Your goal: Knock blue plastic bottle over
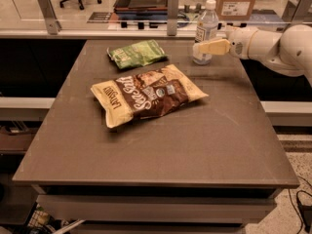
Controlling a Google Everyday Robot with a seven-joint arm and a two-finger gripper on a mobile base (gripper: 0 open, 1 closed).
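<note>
The bottle (pixel 206 27) looks light and stiff. It is tall and narrow-based, so probably easy to tip, and a sideways push high on the body should topple it better than a grab. It is clear, faintly bluish, white-capped and white-labelled — upright near the table's (pixel 234 145) far right corner. The gripper (pixel 208 47) lies across its lower half (parted or closed, I cannot tell).

**Open room front and right, far edge closed off**

The gripper (pixel 201 48) reaches in from the right at the far right of the table (pixel 219 150), right at the lower part of the blue plastic bottle (pixel 206 26). A bare strip separates the bottle from the green bag (pixel 137 54). The brown chip bag (pixel 148 95) blocks mid-table. The front and right side lie open. A rail with an upright post (pixel 172 6) closes the far edge.
</note>
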